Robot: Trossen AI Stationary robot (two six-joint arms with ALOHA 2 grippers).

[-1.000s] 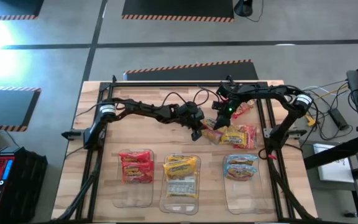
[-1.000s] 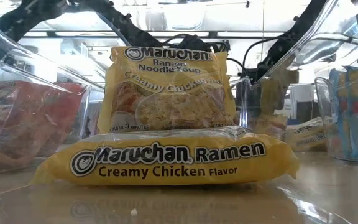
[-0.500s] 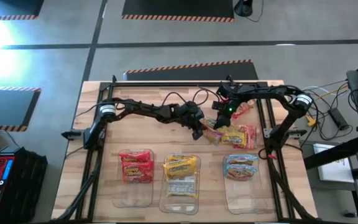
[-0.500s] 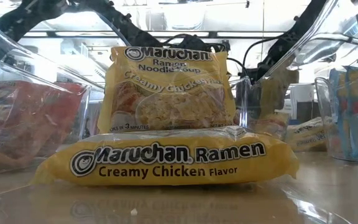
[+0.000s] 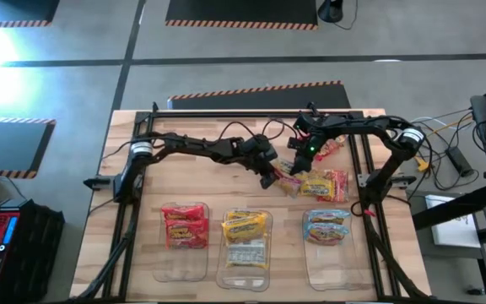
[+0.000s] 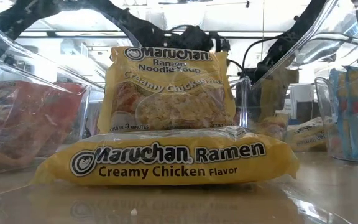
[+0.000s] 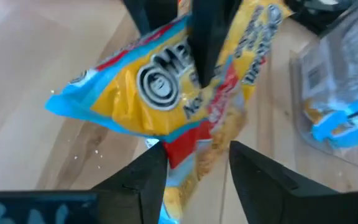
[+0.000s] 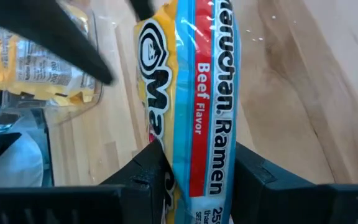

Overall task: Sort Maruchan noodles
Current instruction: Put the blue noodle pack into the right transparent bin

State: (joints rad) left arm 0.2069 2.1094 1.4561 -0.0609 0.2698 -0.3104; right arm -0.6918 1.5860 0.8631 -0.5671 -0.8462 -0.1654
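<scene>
Since the earlier high view the left arm [image 5: 201, 148] has lifted at its elbow and its fingers [image 7: 135, 180] have come apart; the packets in the bins have not moved. This looks like a handover. A blue and yellow beef packet [image 8: 194, 106] hangs above the middle of the bench [image 5: 133, 245], a little toward the far edge. The right fingers [image 8: 145, 174] are clamped on its edge. In the left wrist view the same packet [image 7: 166, 93] lies in front of the open left fingers, and a dark finger of the other arm crosses it. I judge that the left arm has let go so that the right arm can carry the packet to its own side.

Along the near edge stand three clear bins. The left bin [image 5: 163, 266] holds red packets [image 5: 184, 225], the middle bin [image 5: 264, 270] holds yellow chicken packets [image 5: 245, 226], and the right bin [image 5: 348, 266] holds blue packets [image 5: 327, 226]. More unsorted packets [image 5: 321, 186] lie on the bench just behind the right bin, under the two arms.

The way to the right bin is short, but the loose pile lies below it, and the left arm is close to the held packet. It should draw back first, so that the two do not touch.
</scene>
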